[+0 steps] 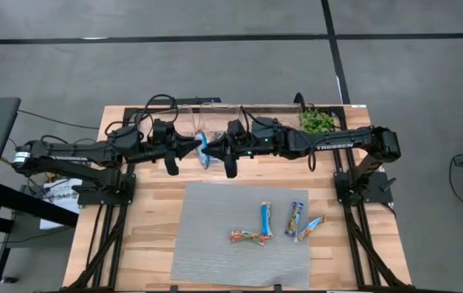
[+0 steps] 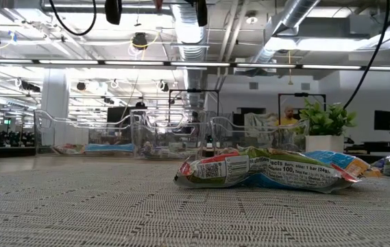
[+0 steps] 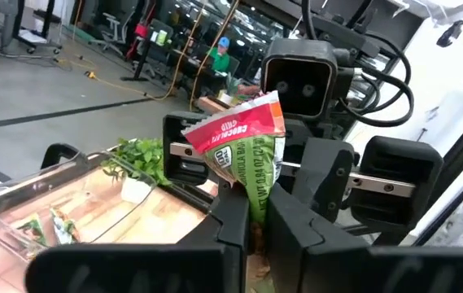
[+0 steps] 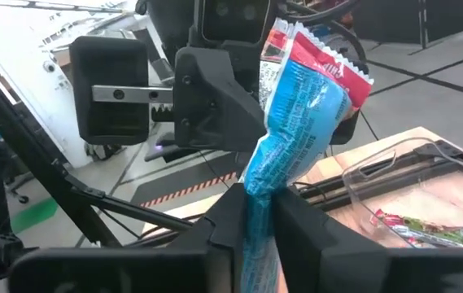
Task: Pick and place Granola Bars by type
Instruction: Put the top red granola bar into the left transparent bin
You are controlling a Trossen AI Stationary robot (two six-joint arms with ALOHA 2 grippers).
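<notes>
My left gripper point(image 1: 197, 147) and my right gripper point(image 1: 212, 149) meet tip to tip above the table's far middle, both shut on one granola bar point(image 1: 204, 149). This bar is blue on the side seen in the right wrist view point(image 4: 296, 106) and green on the side seen in the left wrist view point(image 3: 255, 163), and its free end is red. Several more bars lie flat on the grey mat point(image 1: 215, 244): a multicoloured one point(image 1: 248, 237), a blue one point(image 1: 265, 219) and two blue-and-yellow ones point(image 1: 295, 218) point(image 1: 311, 227). The low view shows the nearest bar point(image 2: 263, 170). My left gripper pinches the bar's lower part point(image 3: 257, 207) between its two fingers, level, from the table's left, fingers across the bar. The bar is lifted clear and stands up past the fingers. My right gripper pinches the same lower part point(image 4: 257, 203) between its two fingers, level, from the table's right. The bar's red end point(image 4: 329, 61) rises above both holds.
Clear plastic bins point(image 2: 174, 134) stand in a row along the table's far edge, with bars inside point(image 4: 422, 228) point(image 3: 48, 228). A small green plant point(image 1: 316, 120) in a white pot stands at the far right. Both arms stretch across the table's far half.
</notes>
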